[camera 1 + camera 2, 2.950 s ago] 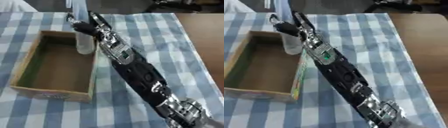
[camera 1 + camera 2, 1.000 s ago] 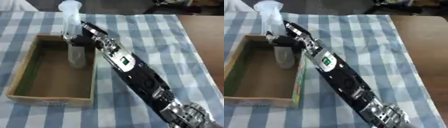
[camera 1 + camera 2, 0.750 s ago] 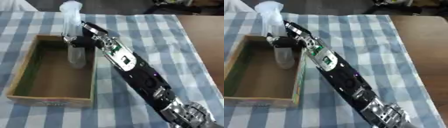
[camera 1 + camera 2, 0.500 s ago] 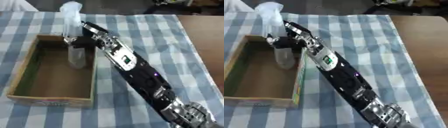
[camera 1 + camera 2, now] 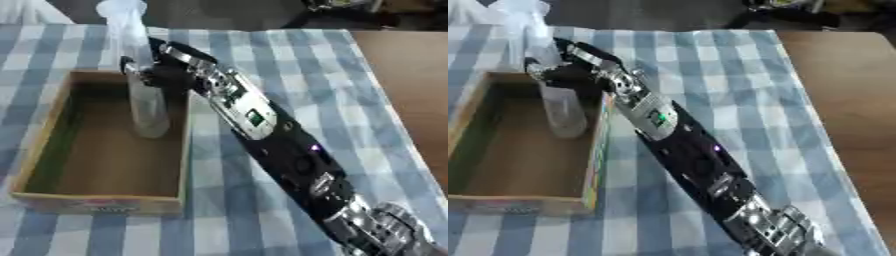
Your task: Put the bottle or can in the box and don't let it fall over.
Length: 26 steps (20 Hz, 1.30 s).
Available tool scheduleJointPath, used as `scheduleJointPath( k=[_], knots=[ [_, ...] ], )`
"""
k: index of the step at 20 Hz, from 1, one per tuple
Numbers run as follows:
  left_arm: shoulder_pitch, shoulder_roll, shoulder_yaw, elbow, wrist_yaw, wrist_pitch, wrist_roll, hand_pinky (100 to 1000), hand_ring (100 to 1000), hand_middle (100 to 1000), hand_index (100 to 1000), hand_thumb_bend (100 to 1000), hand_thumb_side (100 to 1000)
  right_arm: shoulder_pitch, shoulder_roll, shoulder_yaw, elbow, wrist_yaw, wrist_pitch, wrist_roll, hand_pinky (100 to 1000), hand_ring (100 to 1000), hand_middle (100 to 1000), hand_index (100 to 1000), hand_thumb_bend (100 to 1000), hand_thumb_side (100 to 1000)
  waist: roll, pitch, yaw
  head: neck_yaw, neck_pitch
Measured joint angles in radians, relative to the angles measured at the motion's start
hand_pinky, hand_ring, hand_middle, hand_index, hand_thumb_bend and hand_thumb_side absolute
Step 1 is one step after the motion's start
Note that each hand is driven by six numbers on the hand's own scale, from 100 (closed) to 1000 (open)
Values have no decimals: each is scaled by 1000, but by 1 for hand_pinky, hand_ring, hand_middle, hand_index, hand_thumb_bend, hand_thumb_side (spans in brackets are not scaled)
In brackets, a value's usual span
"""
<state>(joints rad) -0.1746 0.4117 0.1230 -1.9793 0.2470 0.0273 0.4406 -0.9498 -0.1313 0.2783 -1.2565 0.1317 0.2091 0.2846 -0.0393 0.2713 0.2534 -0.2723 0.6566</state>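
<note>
The right arm stretched long across the blue-and-white checked cloth (image 5: pixel 289 60) from the lower right corner, and the right hand (image 5: pixel 162 75) sat up at the far right corner of the cardboard box (image 5: pixel 35 150). Its fingers were curled round a clear plastic bottle (image 5: pixel 144 105), gripping it about halfway up the body. The bottle leaned to the left, with its pale cap end poking well above the hand and its base down inside the box, close against the right wall near the far end. Whether the base actually touched the box floor, the views did not settle. The box itself was open-topped, shallow, brown inside, with a strip of coloured print along its near outer wall, and it lay on the cloth-covered surface to the left of the arm. Off to the right, past the cloth's edge, bare brown wood (image 5: pixel 411 90) showed. The left hand appeared in neither view.
</note>
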Motion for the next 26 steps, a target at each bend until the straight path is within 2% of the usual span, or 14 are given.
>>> scheduleJointPath(
  k=[13, 26],
  knots=[
    [18, 1, 3, 0, -2, 1, 3, 485, 677, 679, 702, 100, 685, 15, -20, 13, -38, 4, 18, 44, 1000, 1000, 1000, 1000, 100, 550, -1, -9, -20, 18, 1],
    [29, 1, 4, 0, -8, 2, 5, 484, 678, 677, 701, 100, 685, 50, -59, 25, -135, -39, 48, 44, 1000, 1000, 1000, 1000, 100, 549, 0, -15, -40, 33, 9]
  ],
)
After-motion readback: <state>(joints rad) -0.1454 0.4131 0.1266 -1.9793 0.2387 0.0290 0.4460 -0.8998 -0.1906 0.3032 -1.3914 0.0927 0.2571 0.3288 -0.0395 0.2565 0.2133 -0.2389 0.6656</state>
